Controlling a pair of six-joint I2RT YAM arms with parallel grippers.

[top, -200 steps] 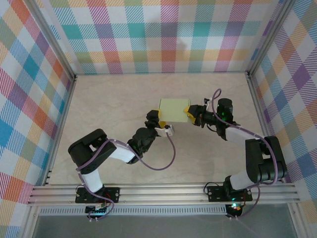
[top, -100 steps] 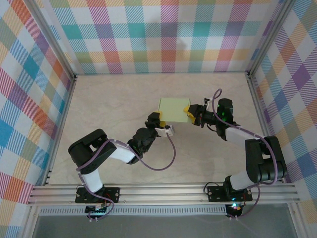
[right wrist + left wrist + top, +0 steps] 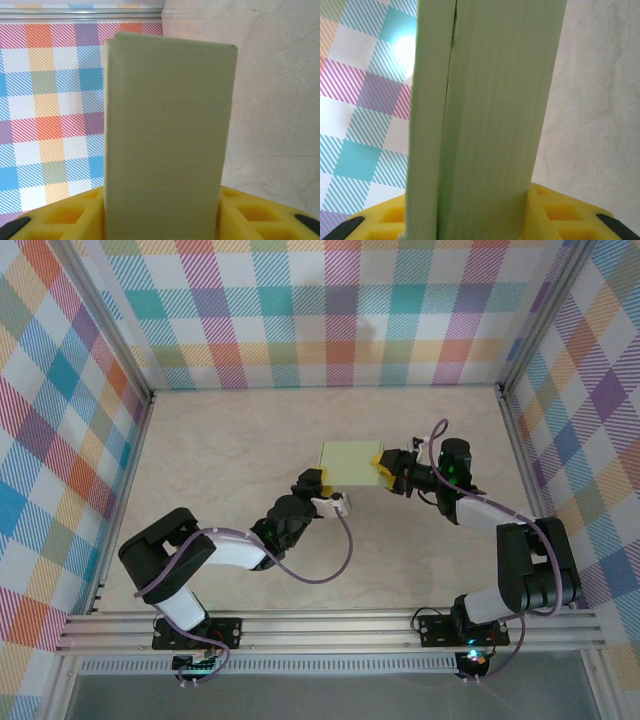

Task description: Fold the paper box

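The paper box (image 3: 348,462) is a pale green folded rectangular box held well above the table's middle. My left gripper (image 3: 316,481) holds its near-left corner; in the left wrist view the paper box (image 3: 485,125) stands upright between the yellow pads (image 3: 555,212), with a seam down its left side. My right gripper (image 3: 381,466) grips its right end; in the right wrist view the paper box (image 3: 167,130) fills the gap between the yellow pads (image 3: 250,215), with both pads against its sides.
A pale marble-look table (image 3: 230,440) is ringed by checked walls (image 3: 330,310) and metal rails (image 3: 330,625). Purple cables (image 3: 340,560) trail from both arms. Open floor lies behind and to the left of the box.
My left jaws have narrowed onto the box's corner, and the left arm's elbow has swung left and nearer. The box and the right gripper stay in place.
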